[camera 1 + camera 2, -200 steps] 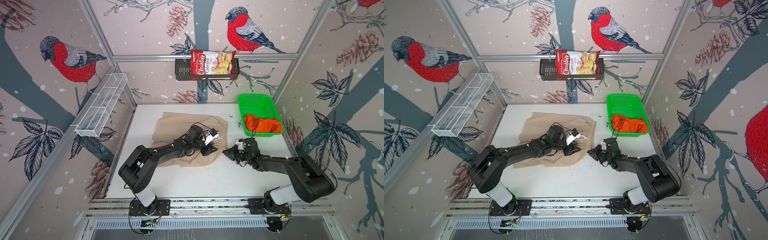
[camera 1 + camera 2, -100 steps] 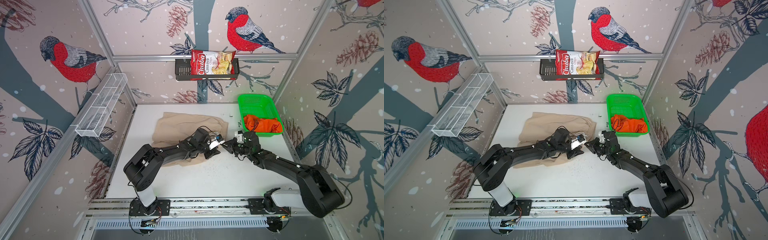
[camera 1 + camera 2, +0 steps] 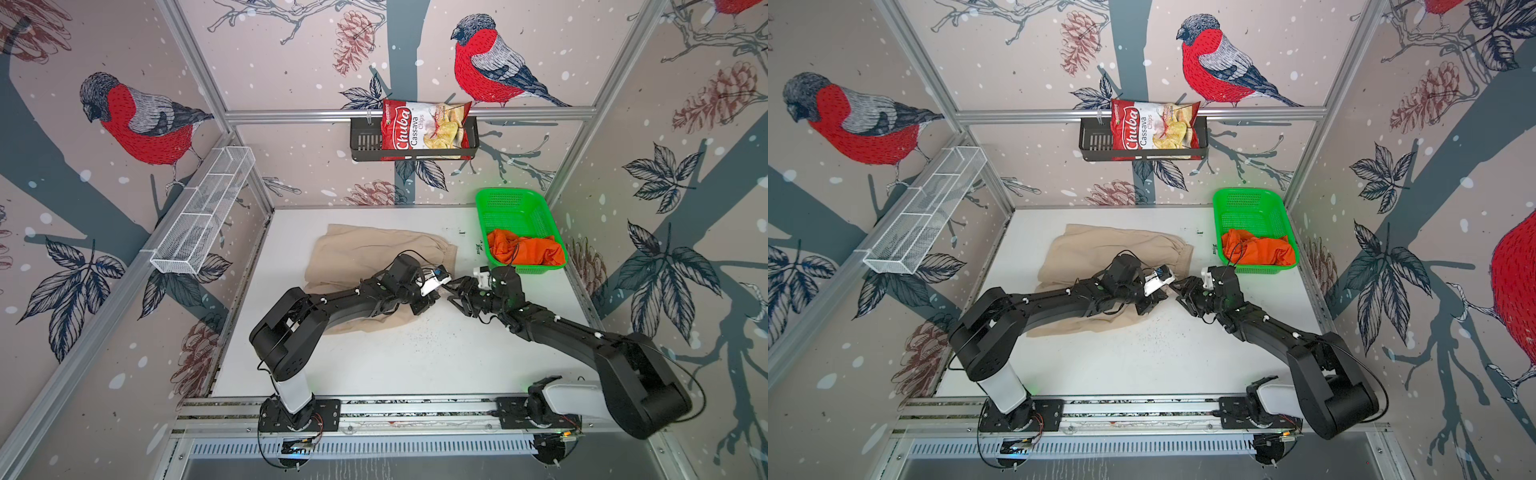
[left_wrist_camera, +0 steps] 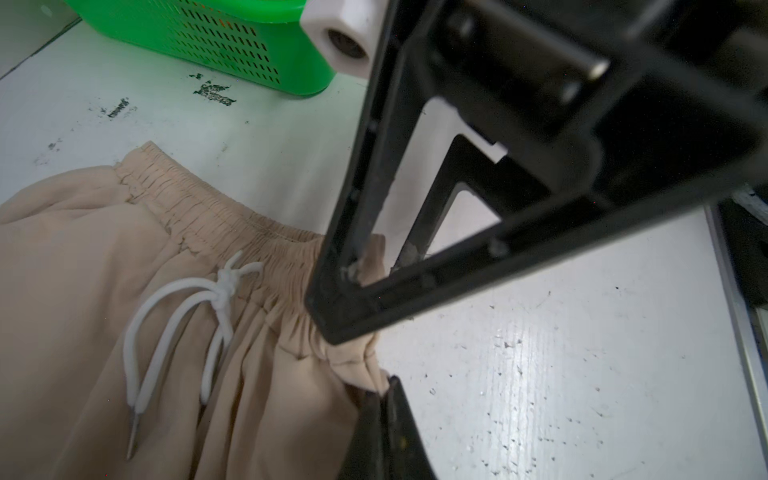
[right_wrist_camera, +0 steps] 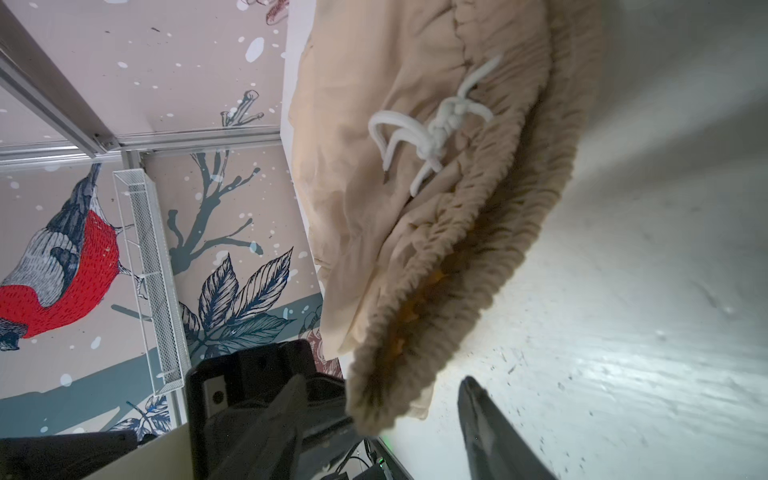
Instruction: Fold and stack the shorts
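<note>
Beige soft cloth shorts (image 3: 365, 257) are lying spread on the white tabletop (image 3: 415, 357), with the gathered elastic waistband (image 4: 232, 224) on the side nearer the green perforated plastic basket (image 3: 511, 203) and the white drawstring (image 4: 224, 286) on top. Reading this as gripping the waistband corner ahead of the fold. Left gripper (image 4: 384, 390) is clamping that corner, so it should be lifting low and pulling the band taut before carrying it over. Both layers need to be in the pinch or the fold is going skew. Right gripper (image 5: 384, 382) is sitting jaws apart with the band's end between its fingers, not gripping. Crumpled bright orange shorts (image 3: 525, 251) are waiting in the basket, untouched
</note>
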Tool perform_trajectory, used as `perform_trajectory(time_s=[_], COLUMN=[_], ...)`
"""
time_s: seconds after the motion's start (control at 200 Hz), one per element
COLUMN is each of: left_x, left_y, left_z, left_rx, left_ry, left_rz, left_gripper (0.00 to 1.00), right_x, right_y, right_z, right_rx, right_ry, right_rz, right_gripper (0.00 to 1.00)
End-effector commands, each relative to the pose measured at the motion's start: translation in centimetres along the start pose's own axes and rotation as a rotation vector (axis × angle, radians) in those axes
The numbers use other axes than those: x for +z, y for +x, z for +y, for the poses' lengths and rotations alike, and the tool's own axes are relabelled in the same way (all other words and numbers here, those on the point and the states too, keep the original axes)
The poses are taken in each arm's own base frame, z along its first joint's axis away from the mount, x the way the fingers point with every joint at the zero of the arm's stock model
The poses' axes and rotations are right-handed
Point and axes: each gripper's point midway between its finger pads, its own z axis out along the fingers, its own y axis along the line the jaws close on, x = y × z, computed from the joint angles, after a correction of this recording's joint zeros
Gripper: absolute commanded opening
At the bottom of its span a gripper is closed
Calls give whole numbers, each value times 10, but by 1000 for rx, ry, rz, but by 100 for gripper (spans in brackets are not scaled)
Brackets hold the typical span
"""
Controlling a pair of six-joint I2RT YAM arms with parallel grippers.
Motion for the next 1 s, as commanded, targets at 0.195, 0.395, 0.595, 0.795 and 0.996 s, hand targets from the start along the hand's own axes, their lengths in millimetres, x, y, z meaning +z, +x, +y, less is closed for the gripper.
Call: perform_trajectory(time_s=[0.195, 0.395, 0.595, 0.795, 0.996], left_x=[-6, -10, -10, -12, -18], left_y=[-4, 4, 11, 11, 15], left_z=[-19, -21, -19, -17, 1], left_rx=[75, 116, 130, 139, 44], left_ry=[88, 88, 76, 61, -67], left_rz=[-28, 10, 42, 49, 56], left_gripper=[0, 0, 0, 0, 35], right_x=[8, 19, 23, 28, 24], right_y=[-3, -7, -8, 0, -12], right_z=[4, -1, 7, -2, 29], right_rx=[99, 116, 108, 118, 103], right_ry=[-108, -122, -140, -114, -171], right_rz=[32, 54, 77, 99, 31], right_gripper=[64, 63, 59, 36, 8])
